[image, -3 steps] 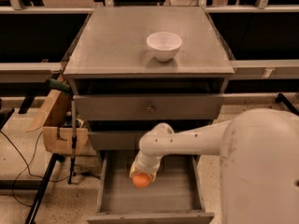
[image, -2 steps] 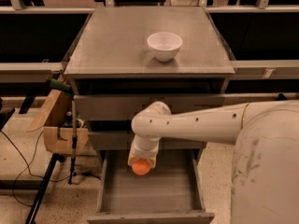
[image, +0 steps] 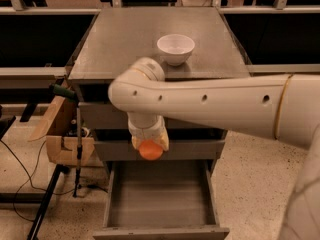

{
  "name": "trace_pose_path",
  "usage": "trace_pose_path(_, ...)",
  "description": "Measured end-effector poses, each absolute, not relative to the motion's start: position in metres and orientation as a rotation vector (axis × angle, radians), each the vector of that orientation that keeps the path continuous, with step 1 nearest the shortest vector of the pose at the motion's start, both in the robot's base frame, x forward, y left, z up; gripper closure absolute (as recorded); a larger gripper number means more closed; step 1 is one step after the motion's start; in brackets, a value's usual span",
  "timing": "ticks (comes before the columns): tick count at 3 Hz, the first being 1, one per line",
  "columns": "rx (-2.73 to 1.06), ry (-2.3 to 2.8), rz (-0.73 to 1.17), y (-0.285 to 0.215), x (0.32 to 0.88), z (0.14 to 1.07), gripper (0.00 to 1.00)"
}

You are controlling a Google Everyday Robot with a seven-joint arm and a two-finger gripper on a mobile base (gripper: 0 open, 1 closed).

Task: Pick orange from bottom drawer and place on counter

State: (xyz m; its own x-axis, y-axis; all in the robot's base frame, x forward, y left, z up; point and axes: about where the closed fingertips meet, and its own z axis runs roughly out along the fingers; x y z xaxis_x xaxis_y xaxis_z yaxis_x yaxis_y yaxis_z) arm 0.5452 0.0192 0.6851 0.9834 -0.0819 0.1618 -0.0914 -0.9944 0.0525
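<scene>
My gripper (image: 150, 145) points down in front of the cabinet's middle drawer and is shut on the orange (image: 151, 150), a small round fruit held well above the bottom drawer (image: 158, 196). The bottom drawer is pulled open and its grey floor is bare. The counter (image: 125, 39) is the flat grey cabinet top behind and above the gripper. My white arm crosses the view from the right and hides the front edge of the counter and part of the upper drawers.
A white bowl (image: 175, 48) stands on the counter at the right of centre. A cardboard box (image: 62, 134) and a stand with cables (image: 77, 149) are to the left of the cabinet. Dark side rails (image: 30, 71) flank the cabinet.
My gripper has risen with the orange out of the bottom drawer, up to the level of the middle drawer. The arm has swung closer to the camera.
</scene>
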Motion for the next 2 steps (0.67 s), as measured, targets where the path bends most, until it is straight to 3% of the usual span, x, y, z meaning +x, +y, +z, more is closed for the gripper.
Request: trace_pose_path(2,2.88,-0.367,0.354,-0.006,0.536,0.789,1.0)
